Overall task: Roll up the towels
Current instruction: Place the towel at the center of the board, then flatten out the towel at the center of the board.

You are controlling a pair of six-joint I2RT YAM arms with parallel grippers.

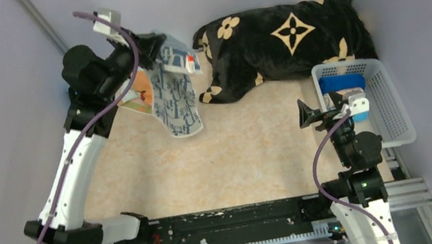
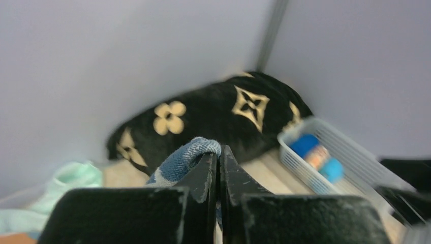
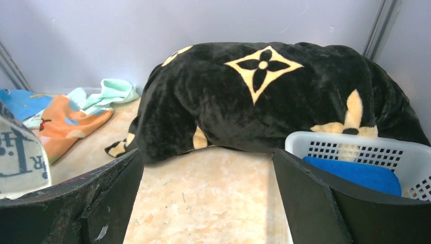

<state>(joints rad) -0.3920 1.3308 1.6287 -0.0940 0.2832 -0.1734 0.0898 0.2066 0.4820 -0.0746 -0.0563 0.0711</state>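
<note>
Your left claw [image 2: 219, 155] is clamped shut on a fold of the grey-blue patterned towel [image 1: 177, 98]. In the left wrist view the cloth bunches over the closed fingertips, with the black blanket [image 1: 283, 42] right behind it. From above, the claw is raised just off the blanket's left-arm end. The towel hangs from it as a long drape beside that end of the blanket. You cannot tell whether its lower edge touches the table [image 1: 239, 157].

Next to the hanging towel, on the side away from the blanket, the orange towel [image 3: 66, 124] lies flat on the table. The mint green towel [image 3: 106, 94] is crumpled between the orange one and the blanket, close to the back wall. None of these three is rolled.

Your right claw [image 3: 207, 157] stands wide open and holds nothing. It sits in front of the blanket's right-arm end and faces it across bare table.

The white basket [image 1: 394, 107] stands against that same end of the blanket, its far rim touching the plush. A blue cloth item [image 1: 341, 83] lies in the part of the basket nearest the blanket. The right claw is just beside the basket's inner wall.
</note>
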